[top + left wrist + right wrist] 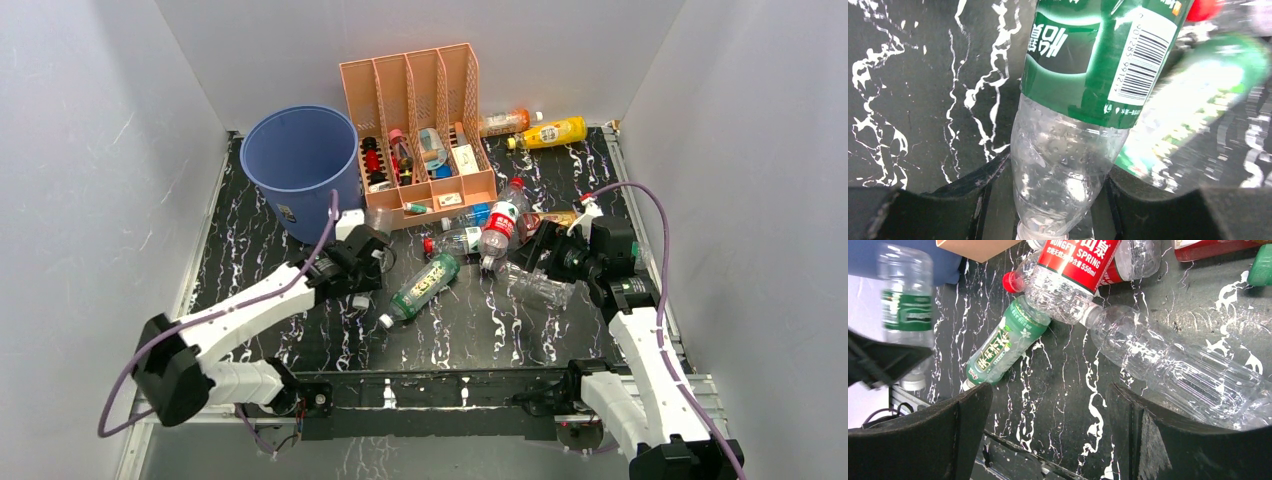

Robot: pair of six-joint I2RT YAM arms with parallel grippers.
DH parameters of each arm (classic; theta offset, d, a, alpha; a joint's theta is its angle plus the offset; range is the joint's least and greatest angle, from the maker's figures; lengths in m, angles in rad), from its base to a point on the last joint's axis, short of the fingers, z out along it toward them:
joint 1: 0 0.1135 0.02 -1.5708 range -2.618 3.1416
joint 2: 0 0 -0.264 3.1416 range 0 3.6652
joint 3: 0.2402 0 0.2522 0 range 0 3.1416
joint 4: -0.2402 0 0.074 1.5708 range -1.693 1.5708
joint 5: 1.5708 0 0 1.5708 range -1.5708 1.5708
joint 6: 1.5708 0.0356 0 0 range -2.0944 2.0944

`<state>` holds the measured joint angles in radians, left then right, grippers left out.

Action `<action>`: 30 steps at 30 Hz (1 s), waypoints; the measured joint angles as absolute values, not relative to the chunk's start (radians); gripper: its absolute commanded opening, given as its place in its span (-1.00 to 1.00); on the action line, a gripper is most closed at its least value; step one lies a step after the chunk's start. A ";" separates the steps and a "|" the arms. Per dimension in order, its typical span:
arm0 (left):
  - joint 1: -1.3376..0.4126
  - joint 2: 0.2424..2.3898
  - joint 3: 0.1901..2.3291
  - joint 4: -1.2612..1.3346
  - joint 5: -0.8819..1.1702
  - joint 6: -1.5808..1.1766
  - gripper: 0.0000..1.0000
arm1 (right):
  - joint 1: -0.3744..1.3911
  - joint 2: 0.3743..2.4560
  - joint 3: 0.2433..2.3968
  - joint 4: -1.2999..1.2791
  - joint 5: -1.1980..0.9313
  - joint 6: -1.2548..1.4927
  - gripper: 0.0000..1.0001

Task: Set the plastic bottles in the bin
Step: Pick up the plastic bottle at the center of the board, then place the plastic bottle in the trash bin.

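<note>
My left gripper is shut on a clear bottle with a green label, gripping it near the neck with the cap end toward the wrist. It is lifted off the table just right of the blue bin. The held bottle also shows in the right wrist view. My right gripper is open and empty, with black table between its fingers. A crushed clear bottle lies by its right finger. A green-label bottle and a red-label bottle lie mid-table.
The peach slotted rack stands behind the bottles, right of the bin. Yellow and orange juice bottles lie at the back right. A red-capped bottle and a blue-label one lie before the rack. White walls enclose the table.
</note>
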<state>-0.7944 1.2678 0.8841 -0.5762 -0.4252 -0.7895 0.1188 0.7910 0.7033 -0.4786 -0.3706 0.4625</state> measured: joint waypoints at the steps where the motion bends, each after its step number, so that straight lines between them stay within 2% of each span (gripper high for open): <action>1: -0.804 1.239 0.912 -0.599 -0.420 -0.791 -0.48 | 0.119 0.791 0.703 -0.480 -0.370 0.463 0.91; 9: -0.847 1.093 1.182 -0.751 -0.381 -0.773 -0.46 | 0.119 0.799 0.703 -0.480 -0.369 0.464 0.90; 13: -0.847 1.106 1.407 -0.809 -0.397 -0.721 -0.41 | 0.119 0.808 0.703 -0.480 -0.371 0.467 0.90; 18: -0.847 1.163 1.653 -0.811 -0.527 -0.595 -0.33 | 0.119 0.808 0.703 -0.480 -0.373 0.468 0.89; 25: -0.843 1.280 1.764 -0.690 -0.778 -0.339 -0.23 | 0.119 0.806 0.707 -0.486 -0.376 0.471 0.90; 30: -0.723 1.370 1.783 -0.569 -0.827 -0.189 -0.25 | 0.119 0.795 0.720 -0.502 -0.376 0.471 0.90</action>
